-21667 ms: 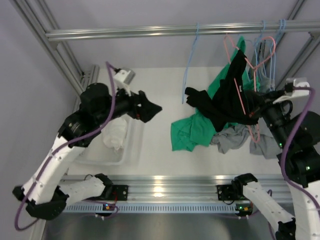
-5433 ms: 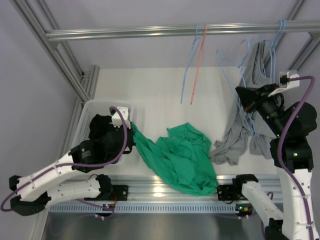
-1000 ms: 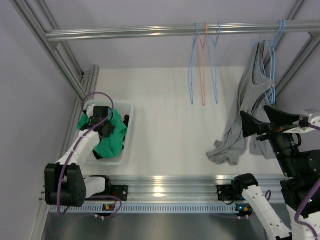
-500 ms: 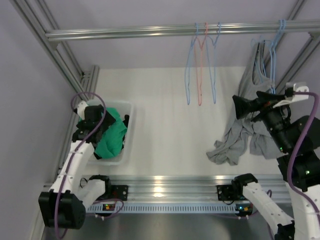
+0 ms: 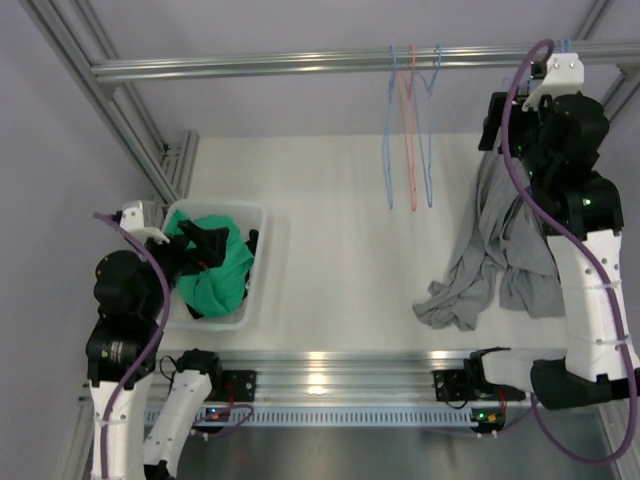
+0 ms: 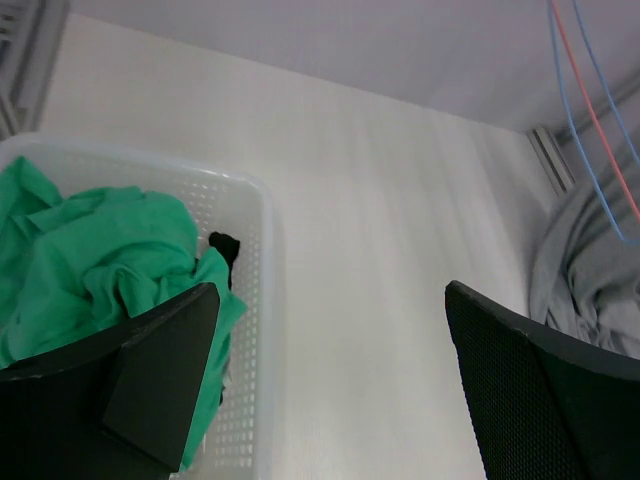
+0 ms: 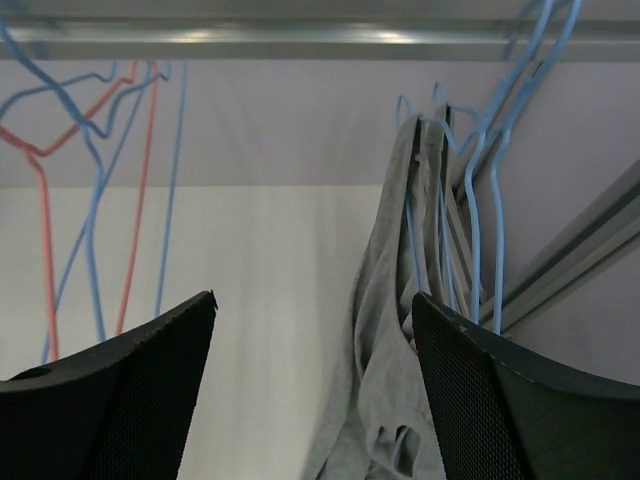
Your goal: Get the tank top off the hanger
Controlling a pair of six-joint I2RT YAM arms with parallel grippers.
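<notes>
A grey tank top (image 5: 497, 235) hangs from a blue hanger (image 5: 561, 52) at the right end of the rail, and its lower part is bunched on the table. My right gripper (image 5: 493, 122) is raised near the rail, just left of the garment's top. In the right wrist view the tank top (image 7: 385, 330) and its hanger (image 7: 482, 200) lie ahead by the right finger, and the right gripper (image 7: 313, 300) is open and holds nothing. My left gripper (image 5: 213, 248) hovers open over the basket; the left wrist view shows this left gripper (image 6: 331, 290) empty.
A white basket (image 5: 256, 216) at the left holds a green garment (image 5: 218, 282) and something black. Three empty hangers (image 5: 409, 130), blue and pink, hang mid-rail. The metal rail (image 5: 300, 65) and slanted frame posts (image 5: 110, 100) border the workspace.
My left gripper has opened, left the green garment in the basket and drawn back. My right arm has risen from beside the tank top's lower part up to the rail; its jaws have narrowed slightly.
</notes>
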